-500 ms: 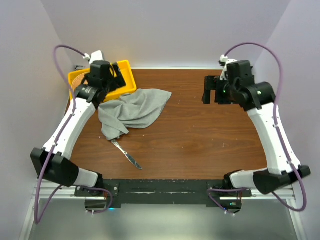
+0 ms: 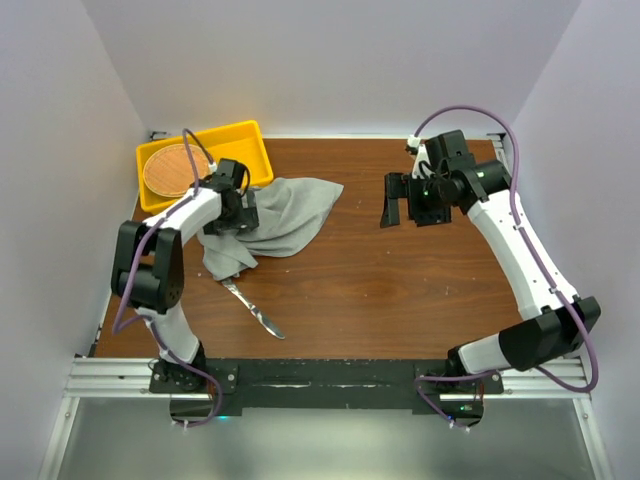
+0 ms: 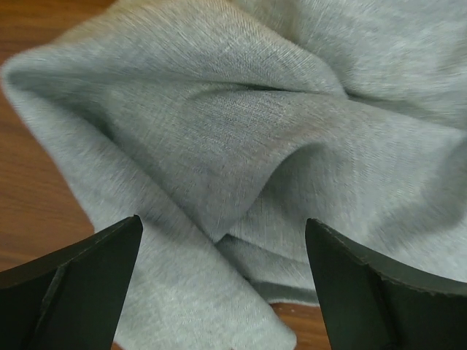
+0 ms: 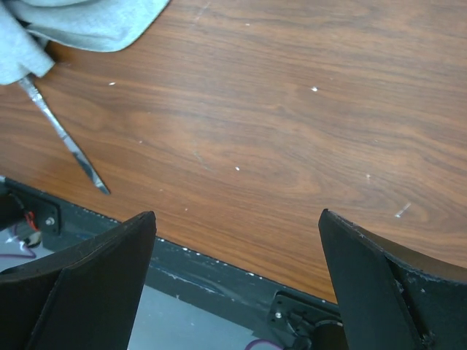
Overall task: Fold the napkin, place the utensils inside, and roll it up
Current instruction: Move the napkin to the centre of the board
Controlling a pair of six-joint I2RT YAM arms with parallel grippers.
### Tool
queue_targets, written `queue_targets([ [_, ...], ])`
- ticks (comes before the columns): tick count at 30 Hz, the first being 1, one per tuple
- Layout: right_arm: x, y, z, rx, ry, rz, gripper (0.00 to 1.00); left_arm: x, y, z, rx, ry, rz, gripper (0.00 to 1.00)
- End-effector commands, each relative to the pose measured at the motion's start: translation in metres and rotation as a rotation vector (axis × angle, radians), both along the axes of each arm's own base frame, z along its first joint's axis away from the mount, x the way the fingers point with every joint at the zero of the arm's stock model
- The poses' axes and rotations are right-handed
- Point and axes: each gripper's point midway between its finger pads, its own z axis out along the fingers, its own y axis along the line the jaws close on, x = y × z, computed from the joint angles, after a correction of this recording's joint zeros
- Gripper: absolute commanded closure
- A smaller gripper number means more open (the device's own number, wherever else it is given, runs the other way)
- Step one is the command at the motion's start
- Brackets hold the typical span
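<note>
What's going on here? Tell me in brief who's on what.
Two robot arms are at the start of wrapping cutlery in a napkin. The left tool hangs open right over the grey napkin, which lies crumpled and unfolded on the table beside the yellow tray. The right tool is open too, above bare wood, holding nothing. A silver knife lies on the table with one end at the napkin's edge. Nothing is folded or rolled yet.

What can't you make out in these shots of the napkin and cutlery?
Top view: one end of the knife runs under the napkin; anything else beneath it is hidden.
Left wrist view: only folds show between the left gripper fingers; the napkin's outline runs off frame.
Right wrist view: the upper left edge cuts off the napkin.
</note>
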Motion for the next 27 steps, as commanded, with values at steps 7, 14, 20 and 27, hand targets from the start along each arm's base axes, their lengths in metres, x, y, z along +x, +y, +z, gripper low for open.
queue_targets([
  [7, 0.007, 0.009, -0.015, 0.019, 0.024, -0.003, 0.02, -0.006, 0.002, -0.011, -0.04, -0.002, 0.111, 0.02],
  [14, 0.028, 0.032, -0.048, 0.029, 0.114, -0.064, 0.02, -0.008, -0.003, -0.011, -0.09, -0.012, 0.093, 0.48],
  [20, 0.037, 0.063, -0.076, 0.044, 0.2, -0.041, 0.02, -0.005, -0.037, 0.014, -0.263, -0.054, 0.004, 0.97],
  [27, 0.041, 0.055, -0.096, -0.034, 0.228, -0.054, 0.02, -0.037, -0.152, 0.046, -0.608, -0.03, -0.229, 1.0],
])
